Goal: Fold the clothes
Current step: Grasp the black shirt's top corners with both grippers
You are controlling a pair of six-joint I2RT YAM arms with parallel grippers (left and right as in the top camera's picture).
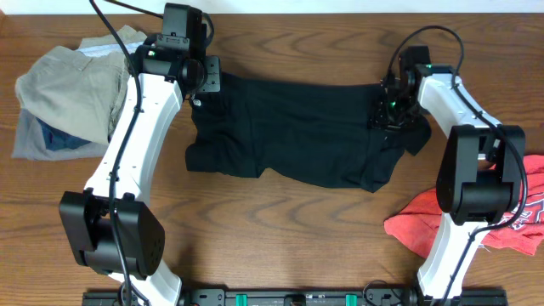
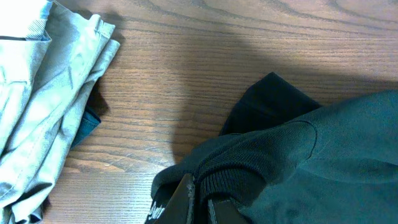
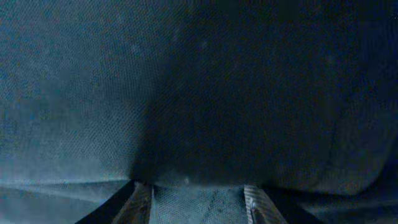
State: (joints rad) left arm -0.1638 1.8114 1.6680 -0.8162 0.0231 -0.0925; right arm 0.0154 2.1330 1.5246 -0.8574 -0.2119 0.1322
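The black shirt (image 1: 289,127) lies spread across the middle of the table, partly folded. My left gripper (image 1: 201,85) is at its upper left corner. In the left wrist view that gripper (image 2: 200,204) is shut on a ribbed edge of the black shirt (image 2: 323,155). My right gripper (image 1: 384,115) is down on the shirt's right end. In the right wrist view its fingers (image 3: 140,202) stand apart, pressed into the black cloth (image 3: 199,93), which lies flat between them. The right gripper (image 3: 199,202) looks open.
A khaki garment (image 1: 68,81) lies on a blue one (image 1: 59,140) at the far left, and shows in the left wrist view (image 2: 56,93). A red printed tee (image 1: 518,212) lies crumpled at the right edge. Bare wood table (image 1: 280,229) runs along the front.
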